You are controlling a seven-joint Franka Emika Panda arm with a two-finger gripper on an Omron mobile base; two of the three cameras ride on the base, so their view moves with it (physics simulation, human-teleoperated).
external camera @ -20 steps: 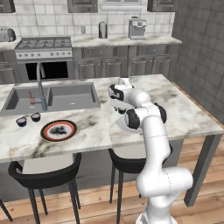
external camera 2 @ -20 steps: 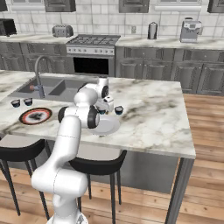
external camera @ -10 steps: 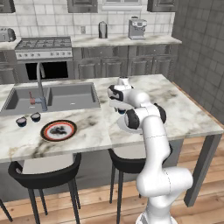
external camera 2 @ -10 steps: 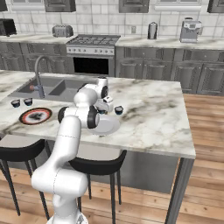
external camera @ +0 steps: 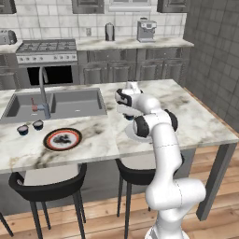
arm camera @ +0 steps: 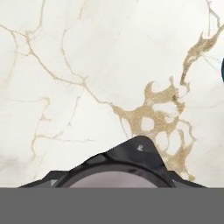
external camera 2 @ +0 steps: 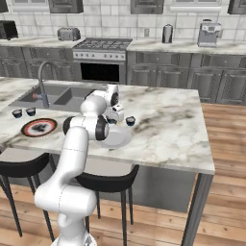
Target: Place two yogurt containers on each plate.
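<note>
My gripper (external camera 2: 116, 115) points down at the island counter just behind the plain white plate (external camera 2: 117, 140) and is shut on a yogurt container (arm camera: 116, 168), a dark cup with a pale top that sits between the fingers. A second yogurt container (external camera 2: 130, 121) stands free on the marble just right of the gripper. Two more yogurt containers (external camera: 22, 130) (external camera: 38, 124) sit by the sink's front edge. The red-rimmed plate (external camera: 62, 139) lies beside them, a dark heap of food on it. My arm hides part of the white plate (external camera: 133, 134).
The double sink (external camera: 56, 103) with its tall faucet (external camera: 43, 91) lies behind the red-rimmed plate. Two black stools (external camera: 46, 182) stand under the counter's near edge. Bare marble stretches to the right of the arm (external camera 2: 168, 120).
The jaws have closed onto the yogurt container beneath them. The arm and the other objects have stayed where they were.
</note>
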